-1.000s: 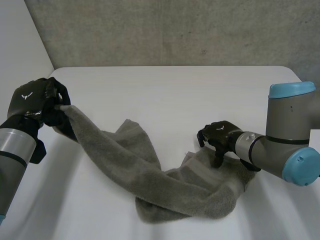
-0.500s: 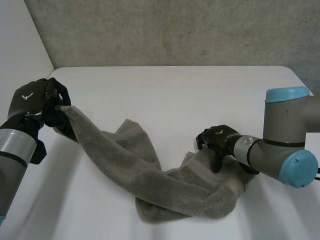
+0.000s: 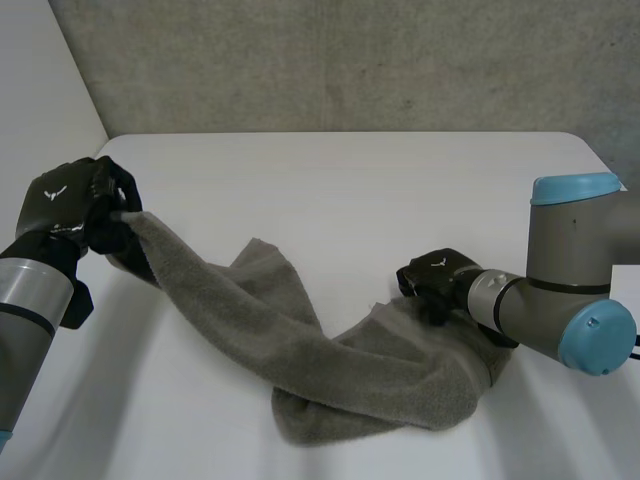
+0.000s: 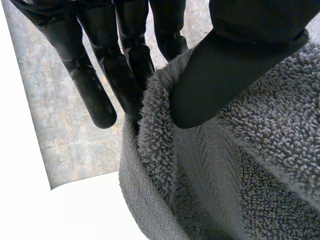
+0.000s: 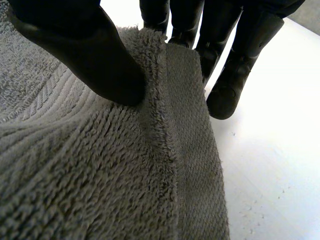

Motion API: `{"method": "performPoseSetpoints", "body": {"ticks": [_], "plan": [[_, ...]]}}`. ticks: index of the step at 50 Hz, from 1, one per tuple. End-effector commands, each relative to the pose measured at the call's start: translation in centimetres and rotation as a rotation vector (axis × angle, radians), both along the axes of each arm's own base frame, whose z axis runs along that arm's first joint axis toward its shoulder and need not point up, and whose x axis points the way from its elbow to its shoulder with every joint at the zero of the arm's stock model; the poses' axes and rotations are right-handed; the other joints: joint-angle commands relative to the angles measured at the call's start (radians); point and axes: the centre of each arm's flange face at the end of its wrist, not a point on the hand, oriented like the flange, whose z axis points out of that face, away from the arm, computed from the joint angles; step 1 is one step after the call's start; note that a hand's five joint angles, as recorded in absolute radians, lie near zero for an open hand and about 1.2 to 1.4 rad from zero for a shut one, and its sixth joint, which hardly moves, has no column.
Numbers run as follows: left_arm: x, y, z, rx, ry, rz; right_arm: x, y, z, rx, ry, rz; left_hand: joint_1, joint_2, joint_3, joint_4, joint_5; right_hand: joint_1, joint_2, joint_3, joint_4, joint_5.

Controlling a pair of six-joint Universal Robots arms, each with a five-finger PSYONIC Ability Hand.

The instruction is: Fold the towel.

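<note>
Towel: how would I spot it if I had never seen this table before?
Look at the big white table. Stretched across it between two black robot hands is the towel: the left hand pinches one end and the right hand pinches the other. It is the only soft, fuzzy grey thing there, long, rumpled and sagging onto the table in the middle.

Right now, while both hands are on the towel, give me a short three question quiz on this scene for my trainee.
1. True or false: the left hand pinches the towel between thumb and fingers.
2. The right hand grips the towel at: A) an edge, B) its middle, C) nowhere.
3. Which hand holds its end higher off the table?
Key: 1 true; 2 A; 3 left.
</note>
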Motion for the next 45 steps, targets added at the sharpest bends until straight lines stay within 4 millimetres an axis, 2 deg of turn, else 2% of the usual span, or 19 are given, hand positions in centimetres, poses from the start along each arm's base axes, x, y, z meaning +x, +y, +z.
{"method": "performPoseSetpoints", "body": {"ticks": [1,8,10,11,13,14,15,16,18,19,21,25,30,32,35,37,38,41,45], "plan": [[0.0,-0.1,0.0,-0.002,-0.002,0.000,0.1,-0.3,1.1,-0.034,-0.012,-0.001,0.207,0.179,0.178,0.177,0.198,0.094,0.095,0.078,0.068,0.075],[-0.6,-2.4,1.8,-0.074,0.006,-0.006,0.7,-2.6,5.8,-0.206,-0.058,-0.016,0.207,0.179,0.178,0.177,0.198,0.094,0.095,0.078,0.068,0.075],[-1.1,-5.2,4.5,-0.157,0.020,-0.007,1.3,-4.7,11.4,-0.396,-0.125,-0.038,0.207,0.179,0.178,0.177,0.198,0.094,0.095,0.078,0.068,0.075],[-1.1,-5.2,4.5,-0.157,0.020,-0.007,1.3,-4.7,11.4,-0.397,-0.125,-0.038,0.207,0.179,0.178,0.177,0.198,0.094,0.095,0.078,0.068,0.075],[-1.6,-7.7,9.2,-0.294,0.048,-0.001,1.8,-6.0,18.8,-0.641,-0.254,-0.056,0.207,0.179,0.178,0.177,0.198,0.094,0.095,0.078,0.068,0.075],[-1.6,-7.7,9.2,-0.295,0.048,-0.001,1.8,-6.0,18.8,-0.642,-0.255,-0.056,0.207,0.179,0.178,0.177,0.198,0.094,0.095,0.078,0.068,0.075],[-1.7,-8.5,12.1,-0.378,0.066,0.006,1.8,-6.2,22.2,-0.763,-0.342,-0.066,0.207,0.179,0.178,0.177,0.198,0.094,0.095,0.078,0.068,0.075],[-1.7,-8.5,12.1,-0.379,0.066,0.006,1.8,-6.2,22.2,-0.764,-0.343,-0.066,0.207,0.179,0.178,0.177,0.198,0.094,0.095,0.078,0.068,0.075],[-1.7,-9.4,16.9,-0.522,0.101,0.023,1.0,-6.1,27.7,-0.941,-0.535,-0.101,0.207,0.179,0.178,0.177,0.198,0.094,0.095,0.078,0.068,0.075],[-1.7,-9.4,17.0,-0.522,0.101,0.023,1.0,-6.1,27.7,-0.941,-0.536,-0.102,0.207,0.179,0.178,0.177,0.198,0.094,0.095,0.078,0.068,0.075],[-1.3,-9.9,20.0,-0.610,0.138,0.070,0.2,-5.2,30.5,-0.995,-0.661,-0.118,0.207,0.179,0.178,0.177,0.198,0.094,0.095,0.078,0.068,0.075],[-0.9,-10.6,20.3,-0.612,0.160,0.113,0.0,-5.4,29.0,-0.914,-0.671,-0.134,0.207,0.179,0.178,0.177,0.198,0.094,0.095,0.078,0.068,0.075],[-1.0,-11.5,16.3,-0.477,0.131,0.127,-0.1,-5.7,24.2,-0.771,-0.575,-0.139,0.207,0.179,0.178,0.177,0.198,0.094,0.095,0.078,0.068,0.075],[-1.0,-11.4,11.4,-0.339,0.092,0.122,0.0,-5.6,20.0,-0.678,-0.495,-0.110,0.207,0.179,0.178,0.177,0.198,0.094,0.095,0.078,0.068,0.075],[-1.0,-11.1,8.8,-0.267,0.071,0.119,0.2,-5.3,17.4,-0.626,-0.448,-0.085,0.207,0.179,0.178,0.177,0.198,0.094,0.095,0.078,0.068,0.075],[-1.1,-10.2,3.9,-0.148,0.036,0.093,0.4,-4.7,12.2,-0.527,-0.354,-0.033,0.207,0.179,0.178,0.177,0.198,0.094,0.095,0.078,0.068,0.075],[-1.1,-10.2,3.9,-0.147,0.036,0.093,0.4,-4.7,12.1,-0.526,-0.353,-0.033,0.207,0.179,0.178,0.177,0.198,0.094,0.095,0.078,0.068,0.075],[-1.3,-8.6,-3.5,0.011,-0.007,0.038,0.2,-3.2,5.0,-0.400,-0.207,0.018,0.207,0.179,0.178,0.177,0.198,0.094,0.095,0.078,0.068,0.075],[-1.2,-7.4,-7.0,0.102,-0.029,0.021,-0.2,-2.2,1.6,-0.337,-0.123,0.039,0.207,0.179,0.178,0.177,0.198,0.033,0.034,0.018,0.007,0.015]]}}
